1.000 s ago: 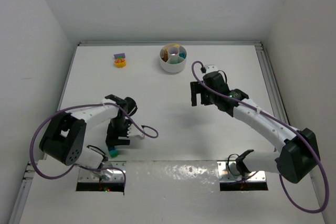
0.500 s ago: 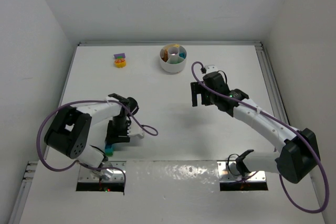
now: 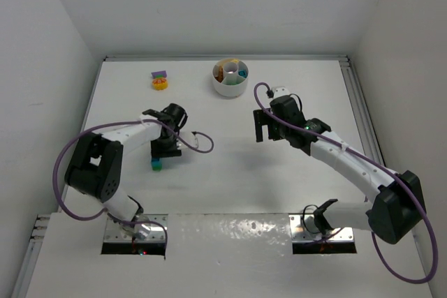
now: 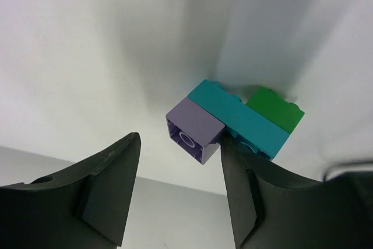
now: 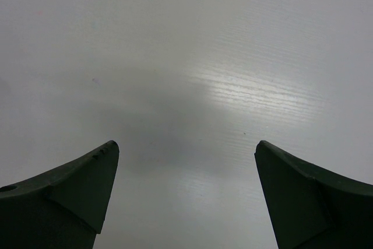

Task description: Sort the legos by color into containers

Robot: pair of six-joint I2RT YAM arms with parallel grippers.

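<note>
**Top view:** A white table point(image 3: 230, 186) sits boxed in by plain white walls point(image 3: 209, 5) on three sides (a glossy strip point(image 3: 230, 232) and two metal mounting plates point(image 3: 136, 236) run along the near edge). A round white dish point(image 3: 228, 89) stands near the middle of the far edge, with yellow, teal and blue showing in its sections. Well to its left rests a small stack point(image 3: 160, 80), purple over orange and yellow. The left gripper point(image 3: 165, 151) points back toward the near edge over the table's left half. A teal-and-green clump point(image 3: 156, 165) lies just past its tips. The right gripper point(image 3: 261, 126) hangs over the right half, well apart from every brick, its jaws spread wide.

**Left wrist:** Three joined bricks sit at the fingertips against the white surface, which carries a soft grey shadow. The purple brick point(image 4: 195, 129) shows its hollow underside, the teal brick point(image 4: 239, 119) runs alongside it, and the green brick point(image 4: 275, 109) is on the far side. The right finger point(image 4: 245, 190) meets the clump, and white shows between the purple brick and the left finger point(image 4: 108, 190). The jaws stand at a middling gap. They do not pinch the clump.

**Right wrist:** Two dark fingers point(image 5: 64, 190) stand far apart at the lower corners, over white tabletop with a faint streaked sheen.
</note>
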